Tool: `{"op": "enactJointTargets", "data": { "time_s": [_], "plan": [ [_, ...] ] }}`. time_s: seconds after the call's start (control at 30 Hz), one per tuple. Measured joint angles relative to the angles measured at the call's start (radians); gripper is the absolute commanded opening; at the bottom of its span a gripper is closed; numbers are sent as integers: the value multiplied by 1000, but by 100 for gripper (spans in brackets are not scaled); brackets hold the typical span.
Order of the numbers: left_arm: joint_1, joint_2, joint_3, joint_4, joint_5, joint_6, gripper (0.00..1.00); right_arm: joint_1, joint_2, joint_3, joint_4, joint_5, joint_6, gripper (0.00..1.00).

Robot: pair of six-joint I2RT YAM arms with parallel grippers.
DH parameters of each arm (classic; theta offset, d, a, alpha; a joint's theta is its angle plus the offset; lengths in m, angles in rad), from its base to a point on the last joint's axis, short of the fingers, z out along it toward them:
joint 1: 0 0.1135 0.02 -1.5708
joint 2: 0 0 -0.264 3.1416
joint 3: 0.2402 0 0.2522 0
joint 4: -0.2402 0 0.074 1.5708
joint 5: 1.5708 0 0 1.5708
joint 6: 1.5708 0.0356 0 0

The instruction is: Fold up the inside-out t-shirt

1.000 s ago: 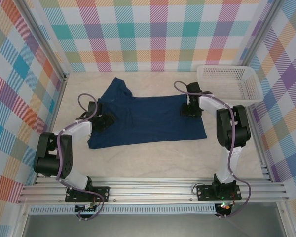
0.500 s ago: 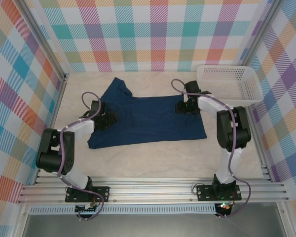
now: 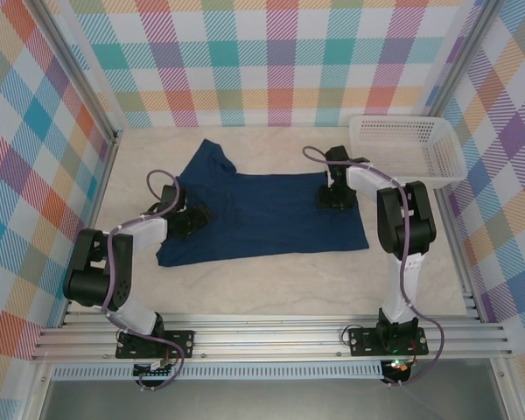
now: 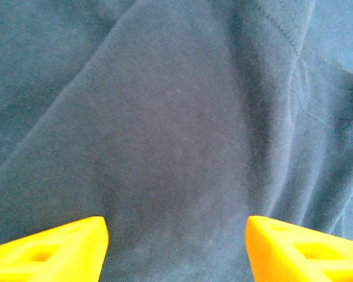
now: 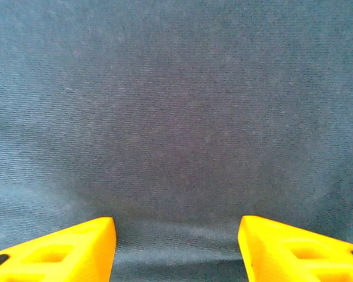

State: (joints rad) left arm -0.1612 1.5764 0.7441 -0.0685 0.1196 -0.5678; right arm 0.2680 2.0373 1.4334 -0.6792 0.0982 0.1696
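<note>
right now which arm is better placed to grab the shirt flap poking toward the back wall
Left. The left tool is open over the left side of the shirt, nearest that flap; the right tool is open over its right end.

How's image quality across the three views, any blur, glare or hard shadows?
Top view: even light, sharp, no glare; the t-shirt reads as a dark patch with faint creases. Left wrist view: cloth slightly soft, left fingers blurred at the edges. Right wrist view: weave fairly sharp, cloth darkens low down between the right fingers.
</note>
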Motion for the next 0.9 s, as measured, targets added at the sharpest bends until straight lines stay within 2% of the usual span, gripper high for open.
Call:
{"op": "enactJointTargets", "data": {
  "time_s": [0.23,0.4,0.53,0.7,0.9],
  "plan": [
    [-9,-183,-167,-13,45,-40,65,0,-140,-196,-34,8,2,58],
    [-13,-224,-161,-88,33,-45,66,0,-195,-243,-63,10,5,60],
    [-13,-210,-50,-139,-14,-22,68,0,-202,-180,-39,29,5,62],
    [-13,-125,166,-134,-84,29,69,0,-182,-19,14,102,-6,63],
    [-13,-79,222,-131,-100,58,69,0,-76,101,51,187,-54,63]
  ]
}}
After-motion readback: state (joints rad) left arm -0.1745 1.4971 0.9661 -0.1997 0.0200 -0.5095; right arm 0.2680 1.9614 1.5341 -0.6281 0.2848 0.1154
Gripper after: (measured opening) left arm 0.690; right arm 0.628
